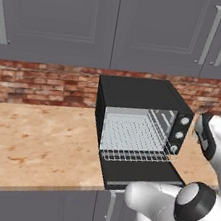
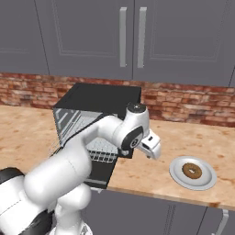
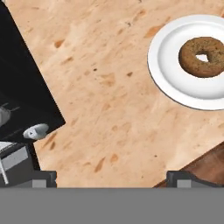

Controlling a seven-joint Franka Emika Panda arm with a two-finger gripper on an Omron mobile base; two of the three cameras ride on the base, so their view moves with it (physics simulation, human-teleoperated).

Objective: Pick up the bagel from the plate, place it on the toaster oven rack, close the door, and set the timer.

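The brown bagel (image 3: 203, 57) lies in the middle of the pale round plate (image 3: 170, 83) on the wooden counter, to the right of the toaster oven (image 1: 135, 93). From the right base camera, the bagel (image 2: 191, 171) and plate (image 2: 204, 181) lie right of and below my gripper (image 2: 154, 152). My gripper (image 3: 113, 178) hangs above bare counter between oven and plate, open, its fingertips (image 3: 43, 177) far apart and holding nothing. The oven's black door (image 1: 138, 173) lies folded down flat. The silver wire rack (image 1: 131, 135) sits in the cavity, bare, its raised front edge at the opening.
Three knobs (image 1: 179, 135) run down the oven's right side. A brick wall (image 1: 41, 81) and grey cabinets (image 1: 72, 15) back the counter. The counter's front edge (image 2: 183, 198) runs just in front of the plate. Open wooden counter (image 1: 32, 140) stretches left of the oven.
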